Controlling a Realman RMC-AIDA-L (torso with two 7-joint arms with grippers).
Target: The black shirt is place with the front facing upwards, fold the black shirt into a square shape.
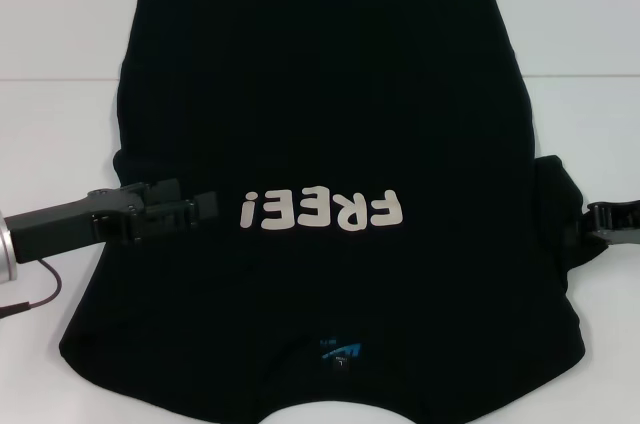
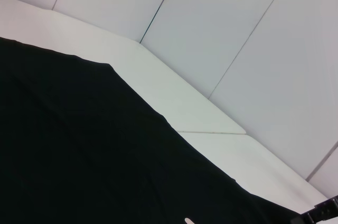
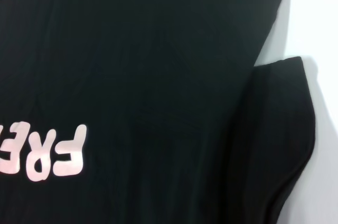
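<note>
Black shirt (image 1: 330, 114) lies flat, front up, on the white table (image 1: 60, 34), collar toward us, "FREE!" lettering (image 1: 320, 210) across the chest. Left gripper (image 1: 200, 206) sits over its left sleeve area, right gripper (image 1: 612, 222) by the right sleeve (image 3: 280, 129); the left is open, but we cannot tell the right's finger state.

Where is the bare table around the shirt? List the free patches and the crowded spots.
Free: white table left of the black shirt, the strip right of it at the far end, and a band beyond its far hem. Crowded: left gripper lies over the shirt's left edge beside the FREE! lettering; right gripper sits at the right sleeve.
</note>
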